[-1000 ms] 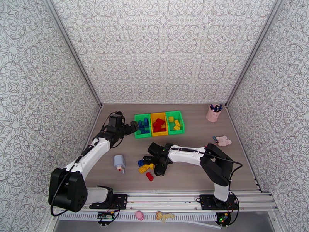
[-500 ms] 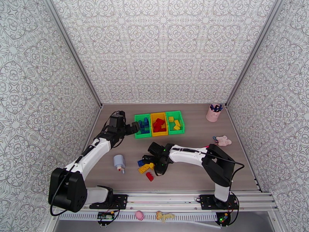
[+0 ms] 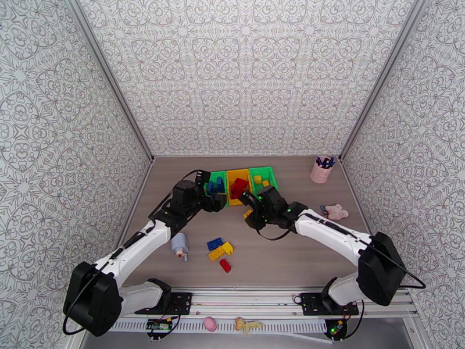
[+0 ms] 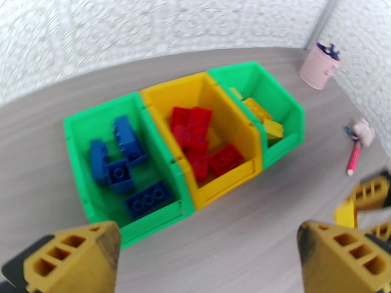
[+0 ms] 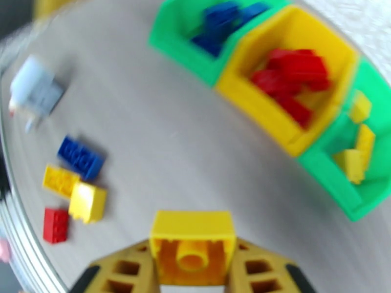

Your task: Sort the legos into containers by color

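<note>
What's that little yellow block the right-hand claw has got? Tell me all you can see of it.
The yellow brick is a small, squarish piece of plastic. Its hollow underside faces the wrist camera, showing thin walls and one round tube inside. The right gripper clamps it, a finger on each side wall. It hangs above the wooden table, short of the bins.
</note>
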`<state>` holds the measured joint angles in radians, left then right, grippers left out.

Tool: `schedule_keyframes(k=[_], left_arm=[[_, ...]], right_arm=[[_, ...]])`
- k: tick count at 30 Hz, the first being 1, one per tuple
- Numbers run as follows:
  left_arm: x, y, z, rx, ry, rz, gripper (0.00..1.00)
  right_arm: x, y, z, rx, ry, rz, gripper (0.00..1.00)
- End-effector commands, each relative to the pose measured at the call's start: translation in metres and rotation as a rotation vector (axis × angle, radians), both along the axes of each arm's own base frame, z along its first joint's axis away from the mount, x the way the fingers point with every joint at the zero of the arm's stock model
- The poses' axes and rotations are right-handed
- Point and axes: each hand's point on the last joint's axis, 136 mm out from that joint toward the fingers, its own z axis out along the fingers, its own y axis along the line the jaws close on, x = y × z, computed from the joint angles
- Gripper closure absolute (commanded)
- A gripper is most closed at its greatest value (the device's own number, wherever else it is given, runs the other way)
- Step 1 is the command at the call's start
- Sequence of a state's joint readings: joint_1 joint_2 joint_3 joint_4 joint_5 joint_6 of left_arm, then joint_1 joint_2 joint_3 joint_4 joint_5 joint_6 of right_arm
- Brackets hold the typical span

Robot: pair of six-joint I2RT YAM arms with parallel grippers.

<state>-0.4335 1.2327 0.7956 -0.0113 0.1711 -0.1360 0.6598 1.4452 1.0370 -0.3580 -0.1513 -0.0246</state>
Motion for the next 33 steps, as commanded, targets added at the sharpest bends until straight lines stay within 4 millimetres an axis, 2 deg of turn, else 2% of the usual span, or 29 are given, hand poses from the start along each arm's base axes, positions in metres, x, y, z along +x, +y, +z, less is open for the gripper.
schedule_keyframes(k=[1, 4, 8, 13, 18, 25, 30, 33], left_arm=[[-0.013, -0.022, 0.015, 0.016, -0.147, -0.143, 0.00], [-0.028, -0.038, 0.013, 0.033, -0.201, -0.239, 0.00], [-0.048, -0.058, 0.006, 0.126, -0.275, -0.379, 0.00], [-0.062, -0.073, -0.002, 0.170, -0.307, -0.466, 0.00], [-0.068, -0.081, -0.006, 0.160, -0.299, -0.504, 0.00], [-0.071, -0.084, -0.006, 0.160, -0.299, -0.520, 0.00], [-0.073, -0.083, -0.008, 0.168, -0.294, -0.526, 0.00], [-0.075, -0.082, -0.007, 0.168, -0.293, -0.525, 0.00]], right_arm=[[0.029, -0.014, 0.029, 0.142, -0.068, -0.145, 0.78], [0.057, -0.035, 0.041, 0.197, -0.099, -0.256, 0.79], [0.089, -0.049, 0.039, 0.174, -0.102, -0.347, 0.78], [0.127, -0.052, 0.020, 0.131, -0.087, -0.424, 0.78], [0.157, -0.051, -0.005, 0.087, -0.049, -0.486, 0.78], [0.186, -0.047, -0.040, 0.061, -0.002, -0.519, 0.77], [0.198, -0.048, -0.037, 0.059, -0.017, -0.523, 0.69], [0.197, -0.048, -0.027, 0.069, -0.034, -0.516, 0.57]])
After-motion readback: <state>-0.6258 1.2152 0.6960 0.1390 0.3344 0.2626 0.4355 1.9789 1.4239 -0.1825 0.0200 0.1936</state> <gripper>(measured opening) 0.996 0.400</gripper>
